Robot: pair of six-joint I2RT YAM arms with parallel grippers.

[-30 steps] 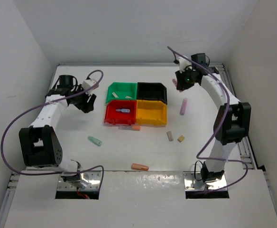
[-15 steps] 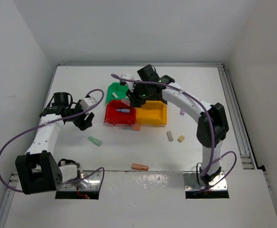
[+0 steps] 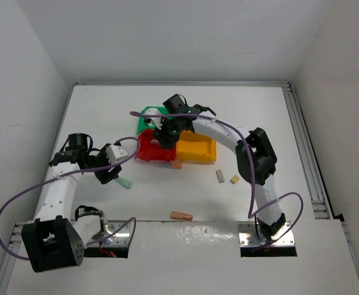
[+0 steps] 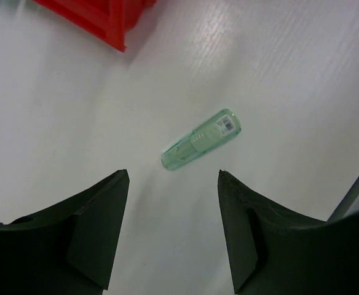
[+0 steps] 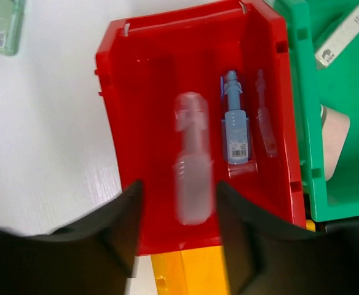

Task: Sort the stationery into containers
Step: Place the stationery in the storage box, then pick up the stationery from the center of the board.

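White tabletop (image 4: pixel 302 74), left claw (image 4: pixel 172 175) hangs open and empty, mint-green stick (image 4: pixel 201 140) just past it at 12 o'clock, lying 8-to-2.

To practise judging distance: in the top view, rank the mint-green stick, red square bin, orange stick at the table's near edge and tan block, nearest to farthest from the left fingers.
1. Mint-green plastic stick, just right of the left arm's fingers.
2. Red square plastic bin, farther up-right.
3. Orange stick, at the near edge.
4. Small tan block, far right.
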